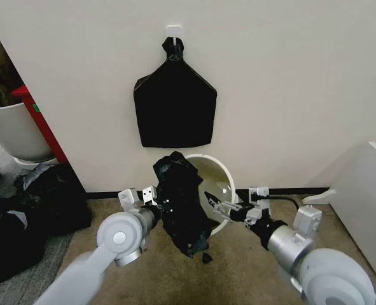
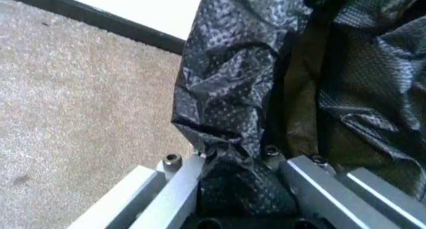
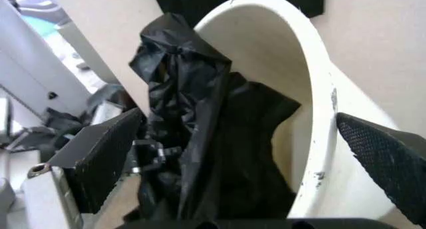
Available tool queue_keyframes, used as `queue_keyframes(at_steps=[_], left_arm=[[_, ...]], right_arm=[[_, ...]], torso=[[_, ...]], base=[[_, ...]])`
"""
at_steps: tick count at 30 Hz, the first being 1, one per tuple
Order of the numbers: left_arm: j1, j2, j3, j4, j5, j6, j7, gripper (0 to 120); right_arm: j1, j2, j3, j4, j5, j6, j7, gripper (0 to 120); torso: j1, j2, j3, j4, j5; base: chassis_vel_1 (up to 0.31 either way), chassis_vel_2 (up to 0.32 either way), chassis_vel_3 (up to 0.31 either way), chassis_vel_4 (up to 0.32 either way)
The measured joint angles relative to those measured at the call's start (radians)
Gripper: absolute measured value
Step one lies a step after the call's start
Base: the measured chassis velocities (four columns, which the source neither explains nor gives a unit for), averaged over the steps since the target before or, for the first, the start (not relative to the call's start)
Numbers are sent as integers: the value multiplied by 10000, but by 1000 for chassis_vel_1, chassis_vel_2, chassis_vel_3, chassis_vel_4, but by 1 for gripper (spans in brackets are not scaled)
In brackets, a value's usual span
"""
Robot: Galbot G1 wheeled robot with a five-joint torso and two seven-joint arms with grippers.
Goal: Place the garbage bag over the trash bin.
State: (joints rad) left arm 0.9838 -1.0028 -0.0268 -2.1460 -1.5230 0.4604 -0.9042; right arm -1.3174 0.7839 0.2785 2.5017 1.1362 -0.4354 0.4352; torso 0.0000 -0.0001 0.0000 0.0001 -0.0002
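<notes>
My left claw [image 1: 151, 198] grips the bag [image 1: 181, 203] | bin [image 1: 221, 179] just right | right claw [image 1: 216, 206] released, nearer

It looked like an office corner: short beige carpet [image 1: 238, 267], a plain cream wall [image 1: 289, 82] with black skirting, and a large white planter pot [image 1: 13, 130].

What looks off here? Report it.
The garbage bag hangs bunched from the left gripper, draped over only one side of the trash bin's rim. The right gripper is open at the bin.
</notes>
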Motion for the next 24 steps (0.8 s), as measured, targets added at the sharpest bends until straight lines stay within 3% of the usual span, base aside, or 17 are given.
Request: queue_keyframes(at_steps=[16,24], left_arm=[[-137,-61,-436,-31,-511,-150,-58,0],[-282,-40,-296,265,-145,-59,-349,0]], right_arm=[[-737,319,407,-684,-71,189,956,100],[-566,106,819,-46,87,686,1489,100]], torso=[[0,0,0,-2,3],[0,0,-1,-1,0]], base=[[0,0,0,0],[0,0,0,0]])
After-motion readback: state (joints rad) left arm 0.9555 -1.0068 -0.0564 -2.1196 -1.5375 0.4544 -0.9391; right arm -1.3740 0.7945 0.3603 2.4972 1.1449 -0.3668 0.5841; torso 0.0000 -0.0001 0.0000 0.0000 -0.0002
